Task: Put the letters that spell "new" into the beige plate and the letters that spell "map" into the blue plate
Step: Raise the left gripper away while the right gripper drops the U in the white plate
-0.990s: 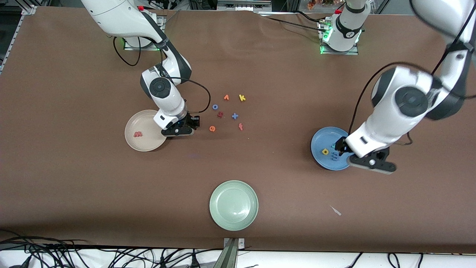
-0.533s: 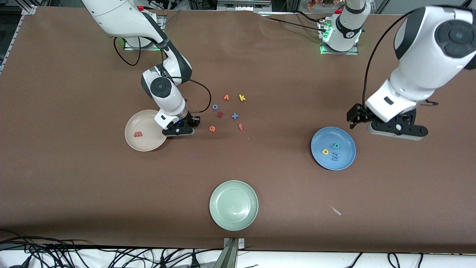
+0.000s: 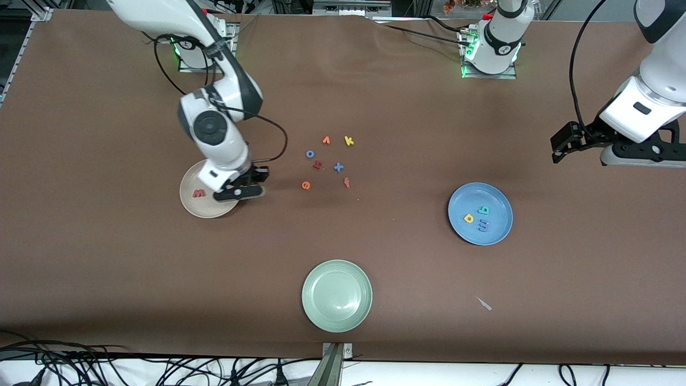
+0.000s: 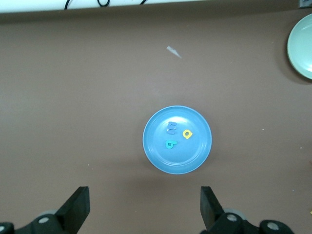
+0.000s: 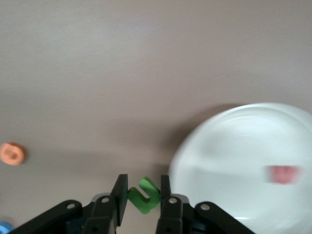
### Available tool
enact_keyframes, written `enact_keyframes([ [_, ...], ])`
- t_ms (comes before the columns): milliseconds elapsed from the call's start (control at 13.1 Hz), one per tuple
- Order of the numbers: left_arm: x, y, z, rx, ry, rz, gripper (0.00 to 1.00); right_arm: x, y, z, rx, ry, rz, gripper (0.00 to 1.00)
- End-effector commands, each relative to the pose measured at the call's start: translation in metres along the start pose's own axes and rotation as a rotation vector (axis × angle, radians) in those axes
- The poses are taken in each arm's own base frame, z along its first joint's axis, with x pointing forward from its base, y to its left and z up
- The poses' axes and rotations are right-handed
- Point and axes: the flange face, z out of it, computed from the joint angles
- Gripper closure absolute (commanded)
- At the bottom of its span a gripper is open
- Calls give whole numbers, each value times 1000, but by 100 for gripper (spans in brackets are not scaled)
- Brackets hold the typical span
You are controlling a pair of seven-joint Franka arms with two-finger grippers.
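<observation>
A green letter n (image 5: 143, 195) is pinched in the closed right claw (image 3: 239, 191) over the three o'clock rim of the beige plate (image 3: 188, 206), where a pinkish w (image 3: 199, 193) lies. An orange e (image 3: 306, 185) lies on the tabletop (image 3: 375, 96). Three letters (image 3: 479, 218) rest in the blue plate (image 3: 462, 201). The left claw (image 4: 144, 209) is held wide open, empty, in the air at that plate's two o'clock.

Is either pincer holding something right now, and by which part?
The right pincer pinches the green n across its sides, over the beige plate's edge. The left pincer is open and holds nothing.
</observation>
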Motion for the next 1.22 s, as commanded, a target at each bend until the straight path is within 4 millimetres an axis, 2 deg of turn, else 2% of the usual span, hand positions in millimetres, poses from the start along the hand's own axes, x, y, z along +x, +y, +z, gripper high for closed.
enact_keyframes([
  [0,-3,2,1,-24,-6,8,0,-13,64,-1,-27,-43,-85,74],
  [229,-17,2,-14,-24,2,16,0,-42,64,30,-10,3,-82,47],
  [381,-17,2,-18,-25,13,18,0,-43,63,32,-3,13,-44,30],
  [457,-16,4,-19,-26,17,21,0,-39,55,29,1,21,4,30],
  [610,-17,7,-25,-27,25,24,0,-31,-1,25,36,38,87,29],
  [762,-18,7,-36,-28,39,24,0,-23,-47,32,58,36,171,29],
  [1067,-20,8,-37,-26,21,24,0,-7,-131,54,86,41,294,29],
  [1143,-20,8,-37,-26,21,24,0,-5,-145,59,93,43,315,29],
])
